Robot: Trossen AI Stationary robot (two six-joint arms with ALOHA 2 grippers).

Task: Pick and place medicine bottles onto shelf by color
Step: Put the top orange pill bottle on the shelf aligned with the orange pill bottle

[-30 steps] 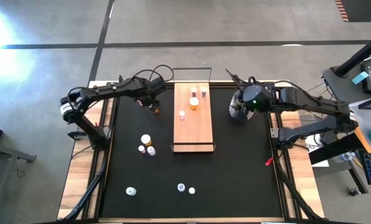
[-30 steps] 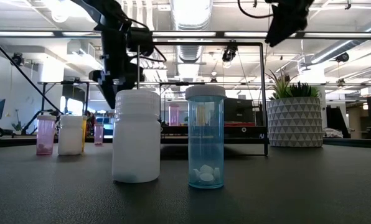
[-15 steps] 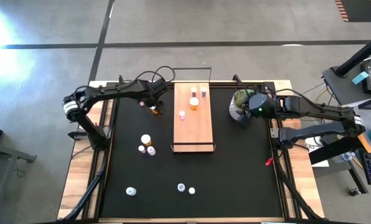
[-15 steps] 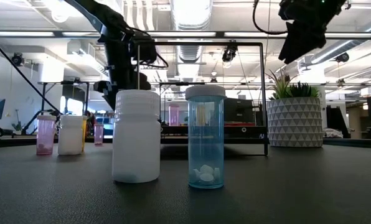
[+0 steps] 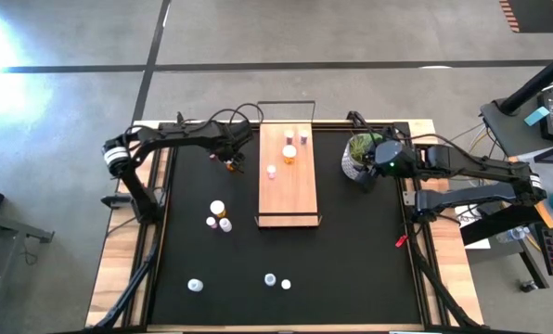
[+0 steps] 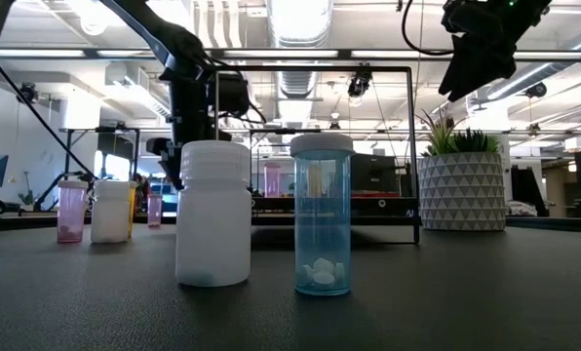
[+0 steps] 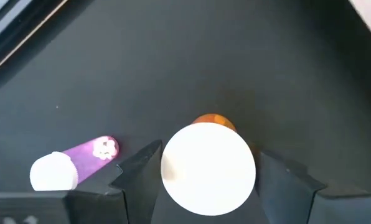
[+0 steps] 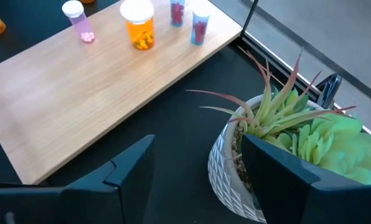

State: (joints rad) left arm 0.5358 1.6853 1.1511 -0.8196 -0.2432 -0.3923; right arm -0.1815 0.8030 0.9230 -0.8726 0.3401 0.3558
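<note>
Hidden and cut-off parts

From the left wrist, a wide white cap covers most of the orange bottle (image 7: 211,121), and the purple bottle (image 7: 73,163) is almost wholly in view. The plant (image 8: 285,146) runs off the right wrist picture's edge. From above, the bottles on the shelf (image 5: 293,190) are too small to tell contents.

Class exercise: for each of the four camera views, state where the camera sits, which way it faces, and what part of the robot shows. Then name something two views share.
High view: overhead, facing straight down; both arms, the shelf, the potted plant.
Low view: table height, looking level across; a white bottle and a blue bottle nearest, arms overhead.
Left wrist view: on the left arm, looking down; left gripper around an orange bottle.
Right wrist view: on the right arm; right gripper open, empty.
Shared: high and right wrist views both show shelf and plant.
</note>
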